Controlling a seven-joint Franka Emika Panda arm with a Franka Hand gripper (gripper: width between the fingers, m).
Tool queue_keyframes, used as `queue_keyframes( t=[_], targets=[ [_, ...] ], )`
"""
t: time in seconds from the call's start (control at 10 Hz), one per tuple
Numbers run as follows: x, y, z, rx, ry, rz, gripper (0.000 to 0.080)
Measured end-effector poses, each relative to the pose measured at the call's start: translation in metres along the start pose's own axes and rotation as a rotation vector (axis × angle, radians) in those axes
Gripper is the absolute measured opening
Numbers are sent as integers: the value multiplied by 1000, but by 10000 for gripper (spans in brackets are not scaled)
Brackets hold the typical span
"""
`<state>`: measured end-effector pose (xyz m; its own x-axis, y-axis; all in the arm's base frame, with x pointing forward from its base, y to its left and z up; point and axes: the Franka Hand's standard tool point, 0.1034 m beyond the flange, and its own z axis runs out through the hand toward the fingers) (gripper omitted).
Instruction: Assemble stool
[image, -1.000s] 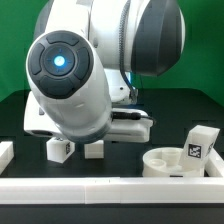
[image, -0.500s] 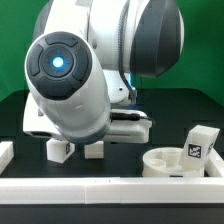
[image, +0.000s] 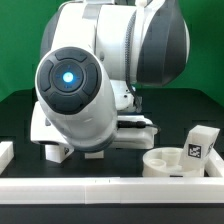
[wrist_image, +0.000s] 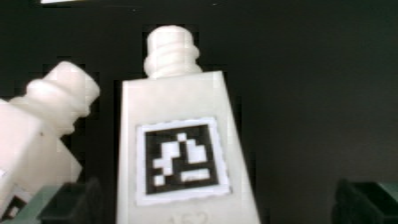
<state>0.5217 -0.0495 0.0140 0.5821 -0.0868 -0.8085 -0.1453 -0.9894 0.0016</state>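
Under the wrist: a stool leg (wrist_image: 178, 140) lies flat on the black table (wrist_image: 311, 90). Its tag faces the camera and its ribbed peg (wrist_image: 173, 50) points along the table.
Beside it: a second leg (wrist_image: 45, 110) lies at an angle, close by; whether the two touch is unclear.
Claw: the gripper (wrist_image: 217, 205) is spread wide. Its dark fingers (wrist_image: 71, 205) sit either side of the tagged leg with a gap on each side, gripping nothing.
Handling: the leg looks like hard, stiff plastic, probably light, with smooth faces that may slip. It lies on its side, so a nudge could slide or turn it.
Where to hold: the flat sides of the block, clear of the peg (the peg likely has to stay free for the seat).
Seat: the round seat (image: 165, 163) lies at the exterior view's right, near the front rail (image: 110, 188) and well apart from the legs under the arm (image: 90, 90).
Seat's hollow: the dished top appears empty.
Third leg: a third leg (image: 201, 143) stands at the seat's right side. I cannot tell whether it is on the seat or behind it.
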Motion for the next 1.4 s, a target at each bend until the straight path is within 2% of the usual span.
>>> queue_keyframes(
  t=[0.3,0.5,0.6,1.0,1.2,1.4],
  targets=[
    [6,7,8,6,13,12,649],
    [6,8,9,6,16,13,379],
    [6,8,9,7,16,14,335],
    [5,9,6,10,20,16,335],
    [-13,6,-17,23,20,21,335],
    [-39,-2,-43,14,10,77,337]
  ],
)
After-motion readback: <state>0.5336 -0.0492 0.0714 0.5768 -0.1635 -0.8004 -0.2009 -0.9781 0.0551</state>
